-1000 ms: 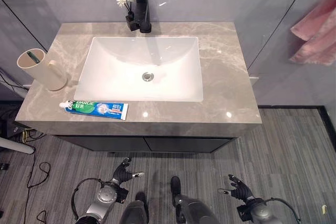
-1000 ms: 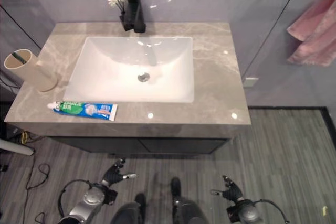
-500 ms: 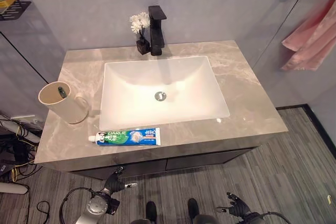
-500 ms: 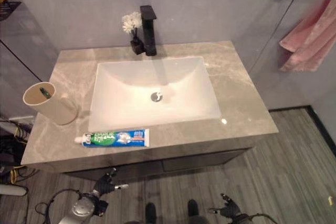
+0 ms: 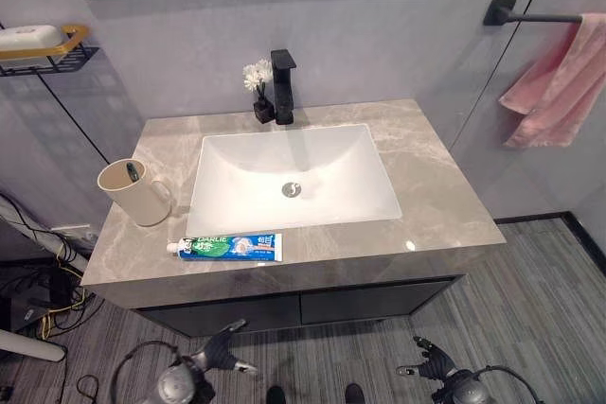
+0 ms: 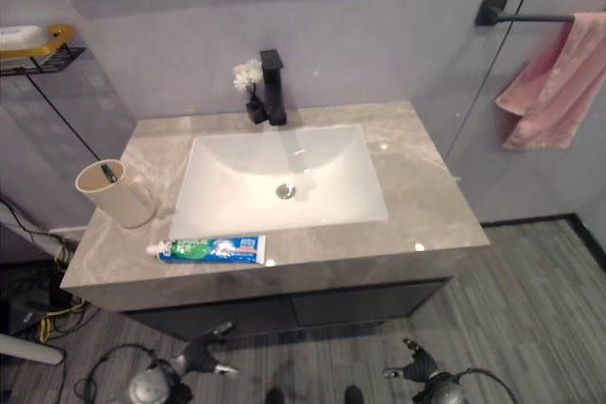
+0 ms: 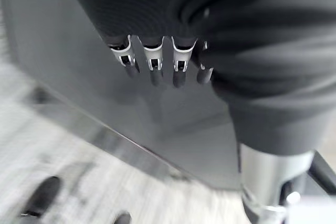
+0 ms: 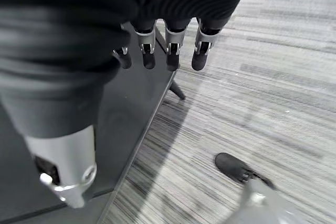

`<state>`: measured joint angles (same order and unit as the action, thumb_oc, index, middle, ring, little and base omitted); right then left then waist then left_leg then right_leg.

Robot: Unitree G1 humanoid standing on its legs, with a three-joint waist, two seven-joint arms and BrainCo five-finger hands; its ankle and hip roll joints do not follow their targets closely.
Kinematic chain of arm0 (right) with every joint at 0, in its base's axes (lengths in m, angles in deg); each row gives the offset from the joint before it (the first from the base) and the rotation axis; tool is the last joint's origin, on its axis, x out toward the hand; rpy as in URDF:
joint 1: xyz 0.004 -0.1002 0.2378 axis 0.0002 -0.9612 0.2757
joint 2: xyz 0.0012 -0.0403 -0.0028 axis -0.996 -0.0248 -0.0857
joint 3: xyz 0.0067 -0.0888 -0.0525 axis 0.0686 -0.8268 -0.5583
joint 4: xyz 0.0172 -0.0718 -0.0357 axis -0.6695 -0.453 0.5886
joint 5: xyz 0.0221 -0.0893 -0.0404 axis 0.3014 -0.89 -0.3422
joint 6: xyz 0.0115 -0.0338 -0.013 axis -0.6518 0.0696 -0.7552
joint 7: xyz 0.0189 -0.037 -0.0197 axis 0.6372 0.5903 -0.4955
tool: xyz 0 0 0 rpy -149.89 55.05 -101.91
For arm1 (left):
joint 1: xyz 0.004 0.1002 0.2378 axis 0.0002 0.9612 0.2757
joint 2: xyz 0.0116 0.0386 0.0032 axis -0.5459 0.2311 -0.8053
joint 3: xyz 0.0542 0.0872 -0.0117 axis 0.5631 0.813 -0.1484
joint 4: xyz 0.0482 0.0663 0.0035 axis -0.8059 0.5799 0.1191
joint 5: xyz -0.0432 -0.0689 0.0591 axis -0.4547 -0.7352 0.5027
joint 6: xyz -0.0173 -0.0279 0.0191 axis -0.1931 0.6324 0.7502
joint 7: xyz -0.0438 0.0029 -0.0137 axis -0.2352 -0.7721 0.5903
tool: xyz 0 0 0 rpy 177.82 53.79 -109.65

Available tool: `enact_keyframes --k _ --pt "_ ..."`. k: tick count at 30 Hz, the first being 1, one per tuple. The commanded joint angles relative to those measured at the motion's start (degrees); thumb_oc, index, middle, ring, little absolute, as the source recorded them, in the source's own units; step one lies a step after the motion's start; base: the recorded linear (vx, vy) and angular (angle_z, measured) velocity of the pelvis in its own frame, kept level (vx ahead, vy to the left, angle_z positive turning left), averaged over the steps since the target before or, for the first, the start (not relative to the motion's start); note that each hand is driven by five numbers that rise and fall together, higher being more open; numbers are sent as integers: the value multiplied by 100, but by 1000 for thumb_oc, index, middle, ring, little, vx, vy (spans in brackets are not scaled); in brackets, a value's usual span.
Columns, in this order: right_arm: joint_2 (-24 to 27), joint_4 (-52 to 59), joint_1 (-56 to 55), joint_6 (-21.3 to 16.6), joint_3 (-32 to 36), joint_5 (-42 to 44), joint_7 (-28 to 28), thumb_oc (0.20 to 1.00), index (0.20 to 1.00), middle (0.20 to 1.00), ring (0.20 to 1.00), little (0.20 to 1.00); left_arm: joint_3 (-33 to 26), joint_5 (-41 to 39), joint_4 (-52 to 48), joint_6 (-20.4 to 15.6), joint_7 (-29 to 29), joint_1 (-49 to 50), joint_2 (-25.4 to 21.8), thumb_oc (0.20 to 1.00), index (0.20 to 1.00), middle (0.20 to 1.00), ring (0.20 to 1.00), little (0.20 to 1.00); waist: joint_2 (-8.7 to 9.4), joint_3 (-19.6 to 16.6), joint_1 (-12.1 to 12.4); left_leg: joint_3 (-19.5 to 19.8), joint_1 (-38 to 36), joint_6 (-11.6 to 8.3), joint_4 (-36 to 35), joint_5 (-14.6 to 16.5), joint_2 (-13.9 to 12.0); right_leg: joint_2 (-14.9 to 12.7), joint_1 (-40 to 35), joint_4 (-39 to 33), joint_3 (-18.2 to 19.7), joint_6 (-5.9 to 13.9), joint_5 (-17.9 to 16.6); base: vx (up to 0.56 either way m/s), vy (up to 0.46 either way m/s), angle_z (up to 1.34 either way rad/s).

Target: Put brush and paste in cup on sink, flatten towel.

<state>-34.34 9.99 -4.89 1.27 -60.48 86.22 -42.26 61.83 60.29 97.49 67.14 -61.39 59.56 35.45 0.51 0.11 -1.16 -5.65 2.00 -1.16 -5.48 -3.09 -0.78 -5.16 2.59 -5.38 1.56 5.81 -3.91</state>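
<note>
**Both hands low and empty, paste flat on the counter**

While both hands hang low in front of the cabinet, the paste (image 5: 229, 247) lies flat near the counter's (image 5: 445, 205) front edge, above and ahead of the left hand (image 5: 220, 355). Its long axis runs along that edge, cap end pointing to the robot's left, toward the cup (image 5: 133, 193). The cup stands farther left and back, beside the sink (image 5: 294, 177), with the brush (image 5: 132, 171) upright inside it, only its dark tip showing above the rim. A pink towel (image 5: 552, 82) hangs bunched on a bar (image 5: 530, 16) on the wall, far up and to the right of the right hand (image 5: 435, 364).

From the head views, each hand appears small, fingers loosely spread, holding nothing. Both wrist views give the close look: the left hand's fingers (image 7: 152, 65) are straight in a row before the dark cabinet front (image 7: 63, 66); the right hand's fingers (image 8: 172, 51) are likewise extended, above the striped floor (image 8: 273, 77) beside the cabinet. A tap (image 5: 282, 84) and small white flowers (image 5: 256, 75) stand behind the sink.
</note>
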Motion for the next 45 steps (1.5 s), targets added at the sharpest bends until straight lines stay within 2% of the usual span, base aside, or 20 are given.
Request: enact_keyframes --k 1,5,6,7,10,12,13,14,16,18,19,20,22,23,25,30,35,45 --pt "-197 -899 612 242 -88 -66 -74 1000 1000 1000 1000 1000 792 1284 -373 -152 -18 -1571 114 1000 1000 1000 1000 1000 4 160 -28 -246 -62 -229 48 188 -314 -278 94 38 61 561 -273 -57 -39 -25" --pt "-229 -1021 489 262 -136 -221 -34 1000 1000 1000 1000 1000 789 987 -998 -179 101 -1791 76 1000 1000 1000 1000 1000 8 143 -75 -261 -131 -227 48 202 -333 -266 49 38 113 553 -277 -2 -26 -35" --pt "-235 -1055 304 291 -73 -185 21 1000 1000 1000 1000 1000 764 805 -1557 -230 207 -1908 -14 1000 1000 1000 1000 1000 20 108 -116 -245 -182 -223 48 221 -334 -250 -16 38 121 535 -260 23 -20 -5" --pt "-237 -1050 297 292 -72 -186 23 1000 1000 1000 1000 1000 755 787 -1603 -208 231 -1894 -39 1000 1000 1000 1000 1000 23 111 -117 -243 -189 -223 48 224 -335 -249 -25 38 118 535 -257 0 0 0" --pt "-271 -1061 111 331 78 -36 45 1000 1000 1000 1000 1000 520 508 -2607 -272 318 -1993 -350 1000 1000 1000 1000 1000 35 87 -163 -214 -253 -220 48 257 -328 -245 -86 38 114 534 -255 0 0 0" --pt "-315 -990 21 311 160 83 45 1000 1000 1000 1000 1000 206 736 -3361 -515 72 -2168 -706 1000 1000 1000 1000 1000 46 42 -162 -224 -267 -228 48 275 -331 -246 -85 38 118 552 -259 0 0 0" --pt "-386 -1058 40 303 131 80 25 1000 1000 1000 1000 1000 -55 1119 -4108 -747 -224 -2326 -1097 1000 1000 1000 1000 1000 74 14 -126 -244 -260 -240 48 289 -337 -246 -68 38 127 576 -259 0 0 0" --pt "-442 -1130 70 316 25 -28 18 1000 1000 1000 1000 1000 -390 1063 -4529 -808 -415 -2289 -1287 1000 1000 1000 1000 1000 98 -15 -74 -260 -260 -251 48 286 -348 -243 -59 38 131 572 -264 7 -21 5" --pt "-470 -1153 88 337 -48 -94 16 1000 1000 1000 1000 1000 -621 1046 -4751 -805 -494 -2226 -1372 1000 1000 1000 1000 1000 113 -24 -65 -262 -269 -258 48 284 -353 -243 -70 38 128 568 -263 11 -11 0" --pt "-521 -1195 73 362 -101 -187 4 1000 1000 1000 1000 1000 -1195 1027 -4986 -791 -813 -2083 -1515 1000 1000 1000 1000 1000 135 -50 24 -227 -279 -276 48 279 -356 -252 -121 38 81 556 -249 0 0 0" --pt "-523 -1197 78 362 -115 -187 4 1000 1000 1000 1000 1000 -1223 1029 -5015 -783 -809 -2051 -1525 1000 1000 1000 1000 1000 135 -49 6 -224 -281 -277 48 279 -356 -252 -125 38 77 556 -248 23 -5 3" --pt "-545 -1197 78 361 -47 -153 -1 1000 1000 1000 1000 1000 -1661 1240 -5040 -759 -1021 -1883 -1738 1000 1000 1000 1000 1000 141 -68 87 -185 -279 -287 48 276 -348 -261 -161 38 33 549 -233 12 -3 5" --pt "-568 -1198 89 367 -35 -107 18 1000 1000 1000 1000 1000 -2114 1294 -5120 -713 -1074 -1588 -1973 1000 1000 1000 1000 1000 139 -70 108 -149 -274 -296 48 271 -339 -273 -179 38 -11 544 -224 11 -3 25" --pt "-542 -1216 120 393 -106 -267 108 1000 1000 1000 1000 1000 -2510 1182 -5128 -704 -1016 -1235 -2302 1000 1000 1000 1000 1000 134 -57 212 -119 -262 -311 48 253 -329 -290 -196 38 -66 537 -214 7 2 26" --pt "-443 -1211 143 412 -138 -390 144 1000 1000 1000 1000 1000 -2907 878 -5092 -698 -960 -813 -2575 1000 1000 1000 1000 1000 119 -39 241 -100 -252 -328 48 229 -325 -301 -197 38 -88 530 -215 2 3 7" --pt "-277 -1145 68 415 130 -140 255 1000 1000 1000 1000 1000 -3602 399 -4691 -632 -808 66 -2944 1000 1000 1000 1000 1000 81 11 277 -53 -235 -354 48 191 -328 -326 -225 38 -145 519 -210 4 4 5" --pt "-257 -1148 -7 428 35 -358 394 1000 1000 1000 1000 1000 -3912 389 -4373 -600 -719 491 -3083 1000 1000 1000 1000 1000 91 39 323 -13 -231 -357 48 185 -312 -364 -256 38 -218 508 -185 11 7 8" --pt "-241 -1062 -32 423 90 -359 390 1000 1000 1000 1000 1000 -3811 536 -3987 -554 -601 579 -3155 1000 1000 1000 1000 1000 117 85 325 57 -169 -355 48 170 -301 -413 -257 38 -321 498 -162 2 8 7"
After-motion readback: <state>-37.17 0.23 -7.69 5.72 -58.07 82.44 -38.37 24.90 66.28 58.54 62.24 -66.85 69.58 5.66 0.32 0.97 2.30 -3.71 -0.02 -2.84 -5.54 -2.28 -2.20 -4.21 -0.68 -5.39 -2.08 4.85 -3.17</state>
